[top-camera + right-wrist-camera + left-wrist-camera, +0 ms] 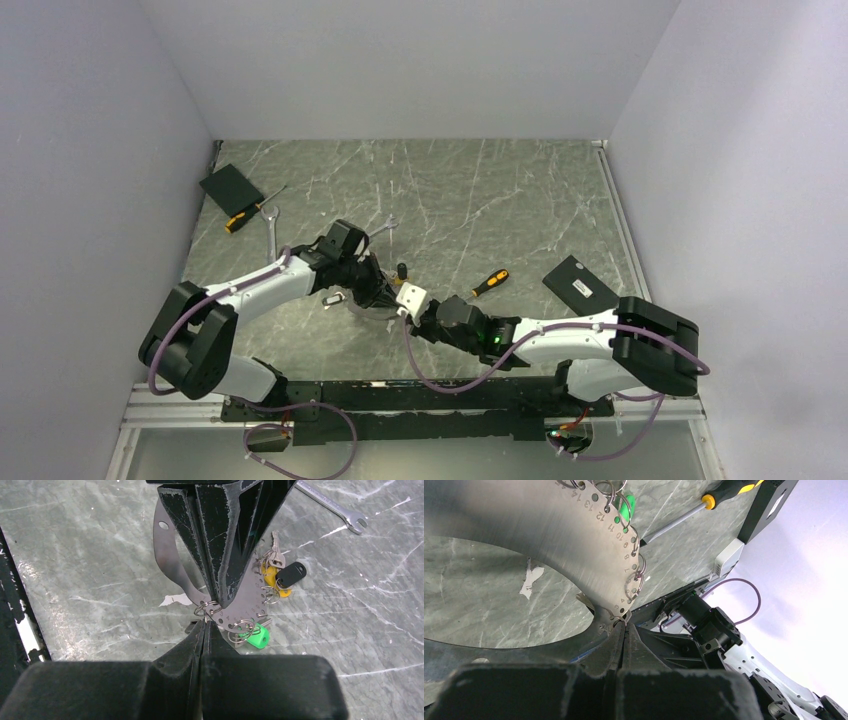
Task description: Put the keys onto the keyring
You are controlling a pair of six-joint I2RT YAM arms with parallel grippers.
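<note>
Two claws are seen fully closed toward the middle of the near edge of the tabletop (500,190): the keyring (167,555) is clamped by the left claw (622,627) and touched at its rim by the right claw (205,626), while green, yellow and black keys (291,574) are hung from it.

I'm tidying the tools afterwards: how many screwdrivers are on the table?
2. The back-left screwdriver lies beside the black box; the centre-right screwdriver lies right of centre. Others may be hidden.

Brushed metal keyring (549,530), glossy plastic-headed keys (257,638)
</note>
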